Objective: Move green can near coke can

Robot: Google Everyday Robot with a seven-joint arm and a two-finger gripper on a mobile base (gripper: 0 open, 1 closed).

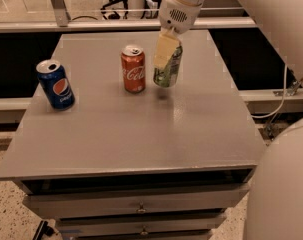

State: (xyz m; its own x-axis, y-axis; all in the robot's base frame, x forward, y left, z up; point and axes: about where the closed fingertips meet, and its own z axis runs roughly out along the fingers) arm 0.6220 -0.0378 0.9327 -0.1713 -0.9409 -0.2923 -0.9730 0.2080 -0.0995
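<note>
Just above the centre of the frame, my hand (167,59) comes down from the top edge and is clamped around the green can (170,73). One pale finger (163,51) lies flat across the front of the can's upper half, and the other finger is hidden behind the can. The can leans a little, its top tipped toward the right. I cannot tell whether its base touches the surface (141,134) or hangs just clear of it, though a faint dark patch sits right under it. Just to the left stands the coke can (133,69), upright, its white script facing me. The two cans are close together but not touching, with a narrow strip of grey showing between them. Well apart at the left side of the frame, near the surface's left edge, a blue Pepsi can (56,84) stands upright with its top open. The white arm (271,19) carrying the hand sweeps in from the upper right corner. Along the bottom of the frame I see grey drawers (141,204) under the surface, and at the right a pale cable (283,96) hangs down.
</note>
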